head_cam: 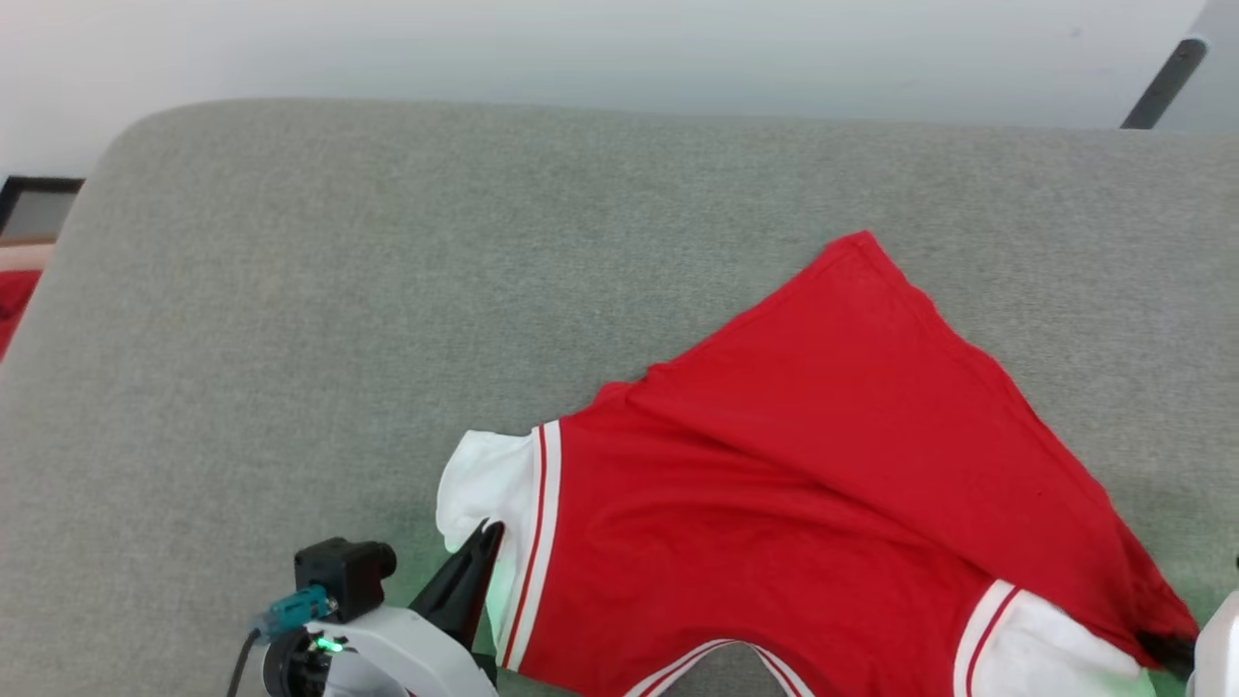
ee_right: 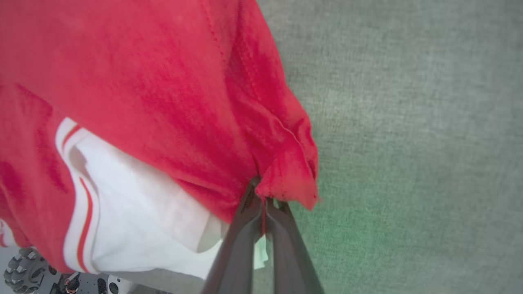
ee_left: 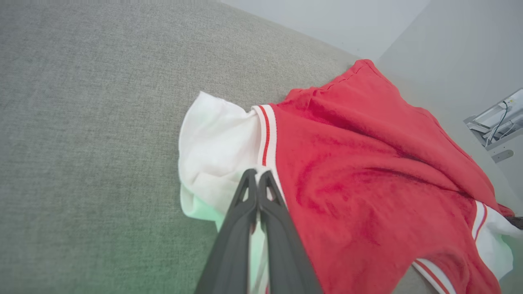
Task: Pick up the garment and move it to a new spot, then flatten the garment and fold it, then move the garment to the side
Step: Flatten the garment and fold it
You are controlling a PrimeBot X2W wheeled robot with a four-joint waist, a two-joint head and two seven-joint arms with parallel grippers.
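Left claw (ee_left: 257, 175) clenched on the white sleeve (ee_left: 216, 143); right claw (ee_right: 261, 195) clenched on a red hem corner. Large red jersey shirt (head_cam: 823, 465) lies spread between my claws on the grey fabric cushion (head_cam: 290, 290), probably tensioned for flattening.

No lettering, number, label, brand mark or sign can be read in any of the views; the garment (head_cam: 832, 465) shows plain red cloth, white sleeves and striped trim on the side turned up.
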